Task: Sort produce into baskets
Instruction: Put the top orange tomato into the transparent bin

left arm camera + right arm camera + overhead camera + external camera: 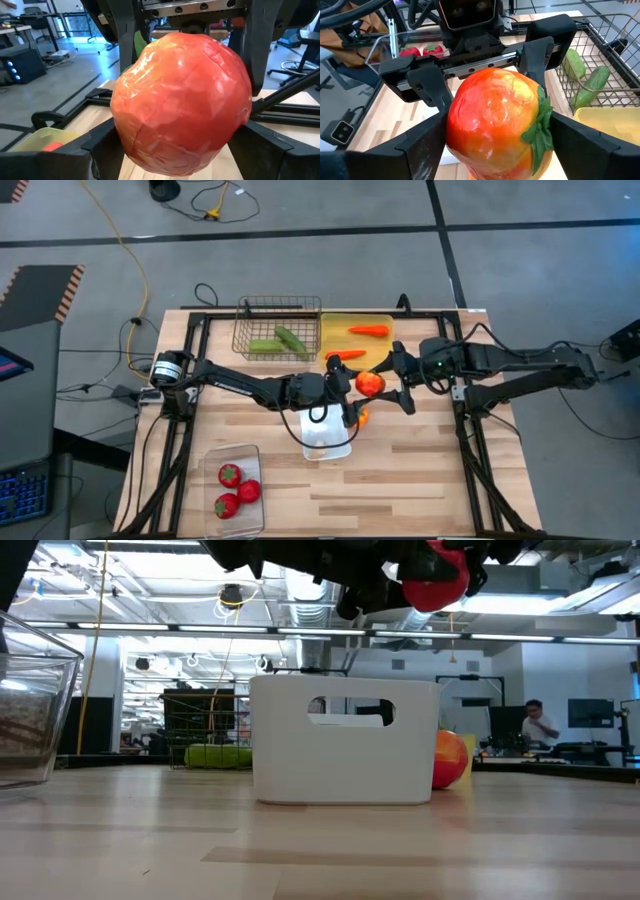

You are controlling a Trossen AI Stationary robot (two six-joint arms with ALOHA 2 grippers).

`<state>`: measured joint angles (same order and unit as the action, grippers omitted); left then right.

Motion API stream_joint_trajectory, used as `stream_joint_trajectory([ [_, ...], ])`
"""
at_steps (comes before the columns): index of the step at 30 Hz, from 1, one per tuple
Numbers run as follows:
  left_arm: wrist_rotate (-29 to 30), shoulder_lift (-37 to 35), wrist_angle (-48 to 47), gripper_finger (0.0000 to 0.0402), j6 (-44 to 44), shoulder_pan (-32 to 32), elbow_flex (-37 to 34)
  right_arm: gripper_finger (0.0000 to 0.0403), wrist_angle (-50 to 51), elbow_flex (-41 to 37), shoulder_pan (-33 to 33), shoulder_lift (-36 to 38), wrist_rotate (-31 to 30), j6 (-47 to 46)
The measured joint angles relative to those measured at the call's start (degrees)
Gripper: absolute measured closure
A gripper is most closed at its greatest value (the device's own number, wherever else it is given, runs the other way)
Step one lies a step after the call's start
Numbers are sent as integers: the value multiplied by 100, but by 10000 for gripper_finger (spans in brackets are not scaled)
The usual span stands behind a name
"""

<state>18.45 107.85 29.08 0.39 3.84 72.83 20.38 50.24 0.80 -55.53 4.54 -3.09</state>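
An orange-red pepper [370,384] with a green stem hangs in the air between both grippers, over the table near the white tray's [326,442] far right corner. My left gripper [358,387] comes at it from the table's left and my right gripper [384,384] from the right, and both are shut on it. A second pepper [361,418] lies on the table against the white tray's right side and also shows in the low view [452,760]. No garlic is in view. My left gripper pinches the pepper [180,95] between its two fingers [102,142], on two opposite sides of its round body. The fingers come level from the table's left. The pepper is lifted clear of the table. My right gripper pinches the same pepper [495,125] between its two fingers [580,145], on opposite sides of its body, beside the green stem [540,125]. The fingers come slanting down from the table's right, facing the left gripper.
The wire basket [250,320] at the far edge holds two cucumbers [278,342]. The yellow tray [385,318] beside it holds two carrots [368,331]. The clear tub [250,455] at the near left holds three red fruits [236,490]. Bare wood lies at the near right.
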Motion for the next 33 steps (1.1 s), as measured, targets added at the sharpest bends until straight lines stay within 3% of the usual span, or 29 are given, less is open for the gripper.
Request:
stream_joint_trajectory([
  [9, 9, 0, 2, 115, -10, -4, 10, 22, 0, 0, -2, -2, -146, -6],
  [33, 81, -143, -280, 115, -135, 2, 23, 22, 398, 463, 129, 516, -153, 512],
])
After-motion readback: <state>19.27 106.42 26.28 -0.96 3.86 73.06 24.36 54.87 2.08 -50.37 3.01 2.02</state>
